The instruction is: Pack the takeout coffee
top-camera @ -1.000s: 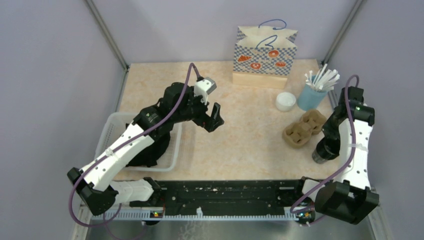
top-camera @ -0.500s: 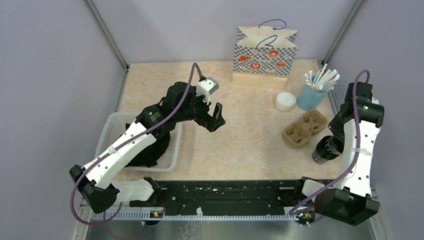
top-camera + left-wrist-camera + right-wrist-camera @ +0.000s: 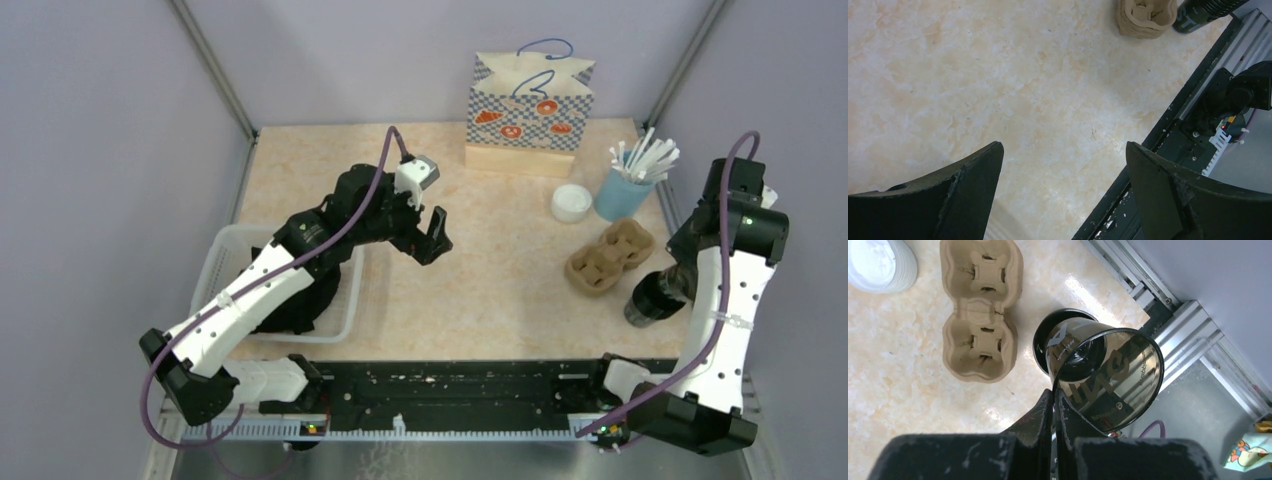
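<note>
Marbled beige tabletop (image 3: pixel 500 290) | right gripper (image 3: pixel 1054 395) jaws together, pinching the rim of a see-through smoky cup being drawn out of a black one (image 3: pixel 1108 370); only the right wrist view shows this grip | pulp cup carrier (image 3: pixel 980 310) just beside the cup, white lid (image 3: pixel 875 262) beyond | left gripper (image 3: pixel 1063 150) jaws wide apart, empty, over bare mid-table | top view alone shows a patterned paper bag (image 3: pixel 530 105) at the far edge and a white basket (image 3: pixel 212 262) on the left | takeout coffee: cannot tell where, no view shows it

Fixed overhead view of whole table (image 3: pixel 500 290), wrist views close, facing down, all sharing the cup carrier (image 3: pixel 610 257)
</note>
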You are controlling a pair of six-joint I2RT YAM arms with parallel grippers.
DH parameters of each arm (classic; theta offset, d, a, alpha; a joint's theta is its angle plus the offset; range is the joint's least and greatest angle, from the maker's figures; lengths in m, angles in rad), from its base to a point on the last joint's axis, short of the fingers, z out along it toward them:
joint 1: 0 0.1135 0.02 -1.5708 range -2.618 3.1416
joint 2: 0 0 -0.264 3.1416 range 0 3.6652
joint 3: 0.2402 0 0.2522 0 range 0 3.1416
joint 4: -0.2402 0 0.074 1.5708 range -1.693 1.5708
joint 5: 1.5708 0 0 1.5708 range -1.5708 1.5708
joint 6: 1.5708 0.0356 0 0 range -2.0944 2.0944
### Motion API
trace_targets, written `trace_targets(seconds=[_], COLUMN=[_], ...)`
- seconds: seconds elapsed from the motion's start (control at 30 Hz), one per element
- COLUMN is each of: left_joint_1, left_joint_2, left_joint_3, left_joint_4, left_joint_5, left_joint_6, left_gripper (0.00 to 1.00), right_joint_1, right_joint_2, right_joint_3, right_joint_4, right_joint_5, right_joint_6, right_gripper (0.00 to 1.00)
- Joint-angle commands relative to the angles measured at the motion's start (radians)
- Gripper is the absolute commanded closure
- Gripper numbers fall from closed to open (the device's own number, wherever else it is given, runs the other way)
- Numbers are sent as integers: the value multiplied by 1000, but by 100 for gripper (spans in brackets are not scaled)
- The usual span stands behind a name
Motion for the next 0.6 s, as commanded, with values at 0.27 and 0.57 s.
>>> trace_targets(seconds=[0.27,0.57], left_joint_1=[-24,-39], left_joint_2=[3,20], left_joint_3=[53,113], left_joint_4=[28,2], left_joint_5=[-18,-42], left_joint_6=[24,23], left_gripper=[2,2], right_joint_1=[6,52], right_joint_2=[-1,-1], right_joint_3=[190,106], right_joint_4=[-52,60], right_joint_5=[-102,-244], right_joint_6=[-73,-77], right_gripper=[100,100])
